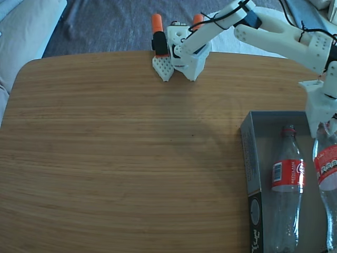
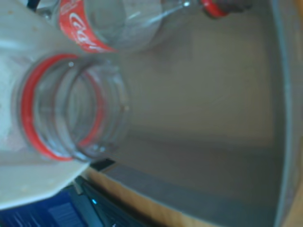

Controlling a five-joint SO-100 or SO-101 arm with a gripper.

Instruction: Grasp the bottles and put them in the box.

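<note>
In the fixed view one clear bottle [image 1: 288, 176] with a red label lies lengthwise inside the dark-grey box [image 1: 251, 158] at the table's right side, neck pointing away. A second bottle [image 1: 327, 168] slants low at the right edge in the box, its neck up in my gripper [image 1: 322, 125], which is shut on it. In the wrist view that held bottle's open mouth with its red ring [image 2: 66, 109] fills the left, pressed against a white finger [image 2: 28, 184]. The lying bottle [image 2: 109, 23] shows along the top, over the grey box floor, with the box wall [image 2: 285, 118] at the right.
The arm's white base with orange-handled clamps [image 1: 157, 23] sits at the table's far edge in the fixed view. Bare wooden tabletop [image 1: 116, 158] spreads left of the box. A pale cushion [image 1: 26, 26] lies beyond the far left corner.
</note>
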